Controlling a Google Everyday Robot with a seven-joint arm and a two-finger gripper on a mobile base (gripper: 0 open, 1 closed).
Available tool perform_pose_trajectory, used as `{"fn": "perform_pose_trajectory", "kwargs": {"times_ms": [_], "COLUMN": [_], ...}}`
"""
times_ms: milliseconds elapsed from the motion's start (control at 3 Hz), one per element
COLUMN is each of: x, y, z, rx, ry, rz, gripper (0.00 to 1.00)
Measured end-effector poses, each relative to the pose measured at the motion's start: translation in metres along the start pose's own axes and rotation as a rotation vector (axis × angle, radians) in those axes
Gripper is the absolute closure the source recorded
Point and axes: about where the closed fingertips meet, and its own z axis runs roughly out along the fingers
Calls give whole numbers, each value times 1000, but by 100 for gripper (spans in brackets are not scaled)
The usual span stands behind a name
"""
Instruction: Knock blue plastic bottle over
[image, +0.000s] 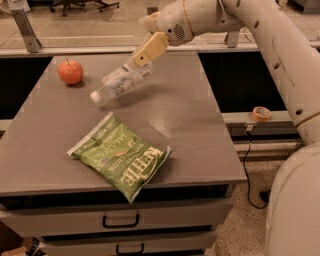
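Note:
The blue plastic bottle (121, 82) is a small clear bottle with a white cap. It is tipped far over to the left, cap end low and pointing at the table's left side, over the back middle of the grey table (200, 125). My gripper (146, 50) is at the bottle's raised base end, just above and right of it, reaching in from the upper right on the white arm.
A red apple (70, 71) stands at the table's back left. A green chip bag (120, 156) lies at the front middle. Drawers (120, 220) sit under the table. A tape roll (261, 113) lies on a ledge to the right.

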Motion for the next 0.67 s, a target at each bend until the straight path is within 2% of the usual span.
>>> {"fn": "perform_pose_trajectory", "kwargs": {"times_ms": [333, 667], "x": [-23, -25], "y": [23, 25], "z": [7, 6], "rx": [-58, -61], "ry": [-39, -42], "rz": [-40, -42], "gripper": [0, 0]}}
